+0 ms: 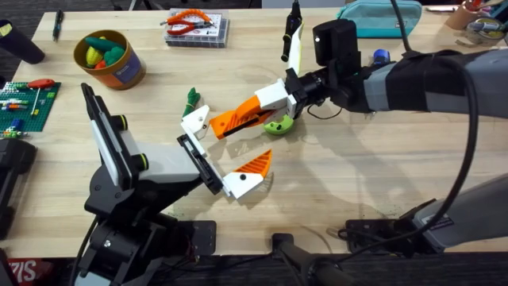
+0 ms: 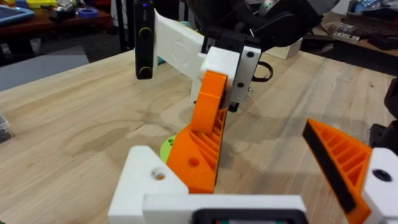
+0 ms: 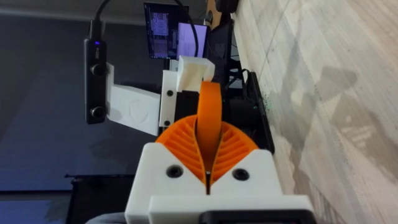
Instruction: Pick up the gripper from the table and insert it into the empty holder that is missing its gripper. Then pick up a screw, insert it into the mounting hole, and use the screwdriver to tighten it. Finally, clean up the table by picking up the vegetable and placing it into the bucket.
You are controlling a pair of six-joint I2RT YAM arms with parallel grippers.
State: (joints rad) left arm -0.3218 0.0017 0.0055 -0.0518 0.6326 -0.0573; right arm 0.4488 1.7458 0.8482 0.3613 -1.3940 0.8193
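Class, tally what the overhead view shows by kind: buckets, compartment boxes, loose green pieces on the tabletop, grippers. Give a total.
Buckets: 1, the bucket
Boxes: 1, clear compartment box
Loose green pieces: 2, dark green vegetable, lime-green piece
Grippers: 2, left gripper open, right gripper shut on the orange finger
Total: 6

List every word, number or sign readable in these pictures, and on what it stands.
No text can be read with certainty.
Blue label band on the bucket: too small to read.
Lit screens in the right wrist view: blurred, unreadable.
Red patch at the overhead view's lower left corner: letters cut off.
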